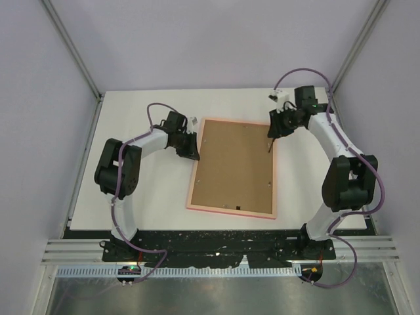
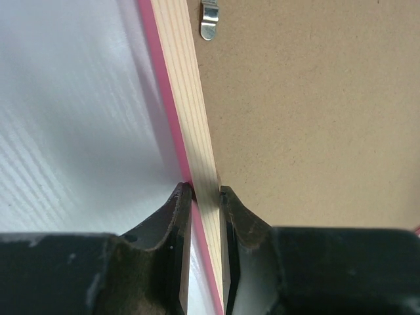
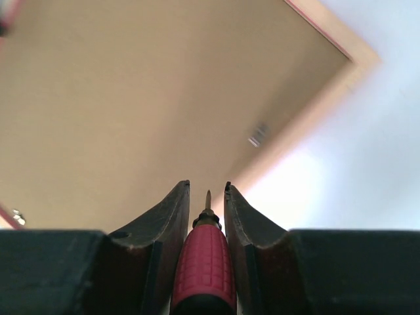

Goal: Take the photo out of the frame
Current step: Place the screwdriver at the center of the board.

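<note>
The left hand [image 2: 205, 194] has its two dark fingers [image 2: 172, 226] closed on the side rail of the thin bright-pink wooden picture frame [image 2: 190, 98], one on the pink outer edge, the other on the pale inner edge. Right of the rail lies the plain brown fibreboard backing board [image 2: 308, 118], with a small silver metal clip [image 2: 209, 20] at its top edge. Left of the frame is the white ribbed surface [image 2: 72, 131].

Frame [image 1: 230, 211] on table [image 1: 147, 197], backing board [image 1: 235, 164] inside; left gripper [image 1: 194, 155] astride left rail; right gripper [image 1: 273, 133] by right rail.
</note>
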You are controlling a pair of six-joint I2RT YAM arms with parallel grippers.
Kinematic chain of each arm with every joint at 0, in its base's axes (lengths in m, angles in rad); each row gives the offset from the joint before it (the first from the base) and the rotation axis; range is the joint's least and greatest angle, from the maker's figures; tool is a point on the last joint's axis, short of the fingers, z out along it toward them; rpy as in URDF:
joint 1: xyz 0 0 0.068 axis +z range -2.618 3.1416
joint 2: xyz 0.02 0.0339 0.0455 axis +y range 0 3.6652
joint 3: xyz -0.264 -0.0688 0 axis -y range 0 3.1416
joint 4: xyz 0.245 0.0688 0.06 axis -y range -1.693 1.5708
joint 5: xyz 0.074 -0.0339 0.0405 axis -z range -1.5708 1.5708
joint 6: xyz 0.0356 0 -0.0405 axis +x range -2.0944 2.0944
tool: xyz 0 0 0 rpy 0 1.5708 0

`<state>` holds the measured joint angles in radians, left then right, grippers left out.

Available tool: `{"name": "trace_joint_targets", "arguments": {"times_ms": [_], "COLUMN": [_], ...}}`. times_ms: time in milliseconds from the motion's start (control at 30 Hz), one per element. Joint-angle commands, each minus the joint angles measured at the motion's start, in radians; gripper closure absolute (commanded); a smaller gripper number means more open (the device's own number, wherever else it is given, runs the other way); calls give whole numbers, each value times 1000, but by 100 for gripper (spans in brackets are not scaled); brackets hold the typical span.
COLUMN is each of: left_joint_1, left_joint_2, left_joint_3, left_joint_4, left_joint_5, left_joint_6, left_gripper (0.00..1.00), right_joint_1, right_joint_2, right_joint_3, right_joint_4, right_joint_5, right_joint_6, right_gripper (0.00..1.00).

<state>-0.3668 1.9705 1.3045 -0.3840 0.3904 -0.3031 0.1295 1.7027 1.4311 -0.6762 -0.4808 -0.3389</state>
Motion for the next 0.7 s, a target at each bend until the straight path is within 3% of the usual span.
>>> {"name": "trace_joint_targets", "arguments": {"times_ms": [0,100,167,400,667], "left_joint_1": [28,35,40,42,52], "left_joint_2": [-16,-25,-24,-22,-18], "left_joint_3": [-27,-42,-44,-37,-34], "left_joint_4": [-13,-4,-3,-7,-7], "left_joint_5": [-128,-137,-134,-122,-101], "left_joint_6": [1,-2,-7,-7,-11], "left_gripper": [99,100,100,100,100], "right_joint_1": [-184,-301,-346,-367,-370], "right_joint_2": [30,148,185,284,423], "right_joint_3": [90,184,192,203,291], "right_joint_4": [-281,-490,-526,-442,-228], "right_joint_5": [54,45,34,128,242], "right_joint_6": [-120,-202,-232,-192,38], "right_gripper": [92,92,92,92,91]}}
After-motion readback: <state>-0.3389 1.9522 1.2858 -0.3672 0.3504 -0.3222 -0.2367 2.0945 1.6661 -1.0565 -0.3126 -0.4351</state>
